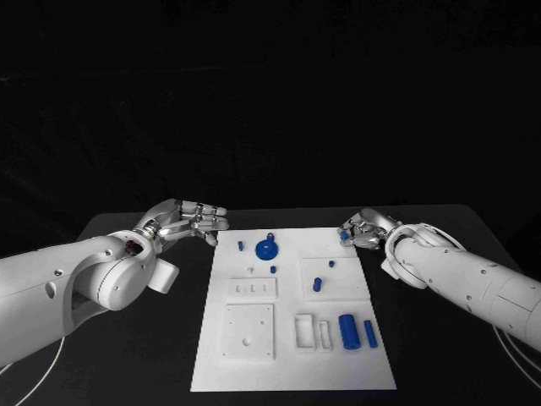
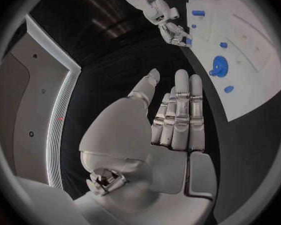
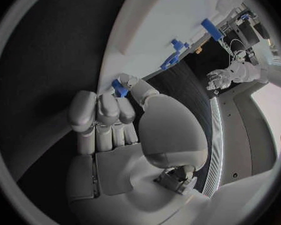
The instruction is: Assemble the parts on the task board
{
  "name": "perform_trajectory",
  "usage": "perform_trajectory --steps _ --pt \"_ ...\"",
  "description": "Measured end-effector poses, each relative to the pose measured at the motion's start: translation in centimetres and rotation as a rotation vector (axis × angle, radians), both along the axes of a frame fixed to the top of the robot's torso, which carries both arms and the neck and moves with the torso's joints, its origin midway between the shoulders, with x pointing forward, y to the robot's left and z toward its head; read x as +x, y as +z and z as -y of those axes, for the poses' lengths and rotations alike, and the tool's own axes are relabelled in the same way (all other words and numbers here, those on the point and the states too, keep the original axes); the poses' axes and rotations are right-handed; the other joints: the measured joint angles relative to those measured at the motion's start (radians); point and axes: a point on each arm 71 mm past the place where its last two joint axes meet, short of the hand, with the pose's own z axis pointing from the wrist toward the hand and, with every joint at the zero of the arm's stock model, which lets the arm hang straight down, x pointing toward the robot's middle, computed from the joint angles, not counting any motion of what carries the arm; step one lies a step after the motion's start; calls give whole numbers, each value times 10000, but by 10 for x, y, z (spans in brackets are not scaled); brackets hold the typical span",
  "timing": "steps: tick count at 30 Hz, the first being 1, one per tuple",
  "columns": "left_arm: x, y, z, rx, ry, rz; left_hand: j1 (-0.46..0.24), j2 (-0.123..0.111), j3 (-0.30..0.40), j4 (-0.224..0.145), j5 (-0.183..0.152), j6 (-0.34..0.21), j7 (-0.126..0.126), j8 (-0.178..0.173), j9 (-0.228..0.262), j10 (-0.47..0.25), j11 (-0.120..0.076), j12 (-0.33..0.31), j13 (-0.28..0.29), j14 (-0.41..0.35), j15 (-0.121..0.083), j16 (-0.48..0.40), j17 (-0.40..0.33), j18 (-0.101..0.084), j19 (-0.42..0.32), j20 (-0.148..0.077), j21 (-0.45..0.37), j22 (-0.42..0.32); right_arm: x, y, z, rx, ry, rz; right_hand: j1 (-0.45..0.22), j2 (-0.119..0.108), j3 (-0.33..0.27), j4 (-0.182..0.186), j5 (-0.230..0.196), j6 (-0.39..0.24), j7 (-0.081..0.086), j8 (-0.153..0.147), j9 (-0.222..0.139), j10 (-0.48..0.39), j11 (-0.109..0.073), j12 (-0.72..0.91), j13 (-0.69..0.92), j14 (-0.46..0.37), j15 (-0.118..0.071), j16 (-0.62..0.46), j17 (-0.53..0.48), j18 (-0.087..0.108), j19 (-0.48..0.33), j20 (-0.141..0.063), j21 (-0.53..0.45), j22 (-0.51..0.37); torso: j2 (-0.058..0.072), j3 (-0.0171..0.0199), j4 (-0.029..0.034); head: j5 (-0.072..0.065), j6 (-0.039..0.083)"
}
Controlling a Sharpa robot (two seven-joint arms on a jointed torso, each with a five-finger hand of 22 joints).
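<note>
Head view. Task board (image 1: 292, 372): flat white rectangular plate, matte, long axis running from the near edge of the black bench (image 1: 124, 355) to its far edge, lying mid-bench. On it: a blue round disc part (image 1: 267, 249) near the board's far end; two blue cylinders (image 1: 347, 331) lying side by side near the board's near right corner, long axes parallel to the board's length. Left hand (image 1: 188, 222): silver, jointed, over the bench just off the board's far left corner, fingers extended, holding nothing. Right hand (image 1: 366, 229): at the board's far right corner, fingers curled around a small blue part (image 1: 344, 234).

Left wrist view. Left hand (image 2: 172, 122): fingers straight and close together, thumb apart, empty. Disc part (image 2: 219, 65) on the board (image 2: 265, 80).

Right wrist view. Right hand (image 3: 115, 120): fingertips and thumb pinch the small blue part (image 3: 119, 88) at the board's edge (image 3: 125, 50).
</note>
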Motion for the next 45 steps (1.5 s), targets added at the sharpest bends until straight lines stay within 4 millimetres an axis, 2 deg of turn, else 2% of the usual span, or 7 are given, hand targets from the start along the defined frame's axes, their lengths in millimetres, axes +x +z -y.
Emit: perform_trajectory --steps 9,14,18,23,29,37,45 --pt "0 0 0 11 3 -8 -52 52 -42 -41 0 0 0 0 0 0 0 0 0 -38 35 0 0 0 0 0 0 21 0 0 1 -14 -49 52 0 0 -572 150 1 -134 131 0 0 -25 57 0 -42 32 33 0 -1 1 -36 36 0 0 0 6 0 -12 14" --pt "0 0 0 22 0 -7 -52 52 -33 -107 0 -53 53 0 -10 0 0 0 0 -38 35 0 -9 0 0 0 0 20 0 0 1 -21 -64 56 49 49 -1261 283 -186 -242 92 0 -1 -27 59 0 -95 31 35 0 -2 0 -36 36 0 0 0 4 0 -18 16" --pt "0 0 0 33 0 -6 -52 52 -33 -107 0 -52 53 0 -10 -71 2 0 0 -38 35 0 -8 0 0 0 0 31 0 0 3 -32 -81 46 125 57 -1570 326 -186 -243 91 0 -1 -27 60 -1 -110 30 35 0 -15 2 -36 36 0 0 0 4 -1 -18 16" --pt "0 0 -1 47 3 -6 -52 52 -33 -107 0 -52 53 0 -9 -71 2 0 0 -38 34 0 -8 0 0 0 0 30 -1 0 5 -53 -100 10 178 89 -1626 328 -280 -243 91 0 -1 -27 59 -1 -111 30 35 0 -15 1 -36 36 0 -1 0 -1 -1 -19 10" --pt "0 -1 -1 63 11 -10 -52 52 -33 -107 0 -52 53 0 -9 -71 2 0 0 -38 35 0 -8 -1 0 0 0 30 -2 -2 6 -58 -72 -48 244 156 -1567 269 -492 -244 90 0 -1 -25 58 -1 -111 30 35 0 -15 1 -36 36 0 -1 0 10 -9 -12 16" --pt "0 -1 -1 77 13 -18 -52 52 -33 -106 0 -53 53 0 -8 -71 1 0 0 -38 35 0 -7 0 0 0 0 29 -2 -2 6 -57 -41 -101 241 153 -1057 -18 -689 -142 81 0 -1 -21 60 -1 -111 31 35 0 -15 1 -36 36 -1 -1 0 11 -3 -34 21" --pt "0 -1 -1 92 27 -33 1 105 -33 -106 0 -52 53 0 -8 -71 1 0 0 -38 34 0 -7 -1 0 0 0 38 -3 -2 6 -52 -8 -129 235 158 -802 -80 -854 -72 37 0 -1 -40 38 -1 -103 31 35 0 -7 1 -36 36 -1 -1 0 9 1 -38 15"
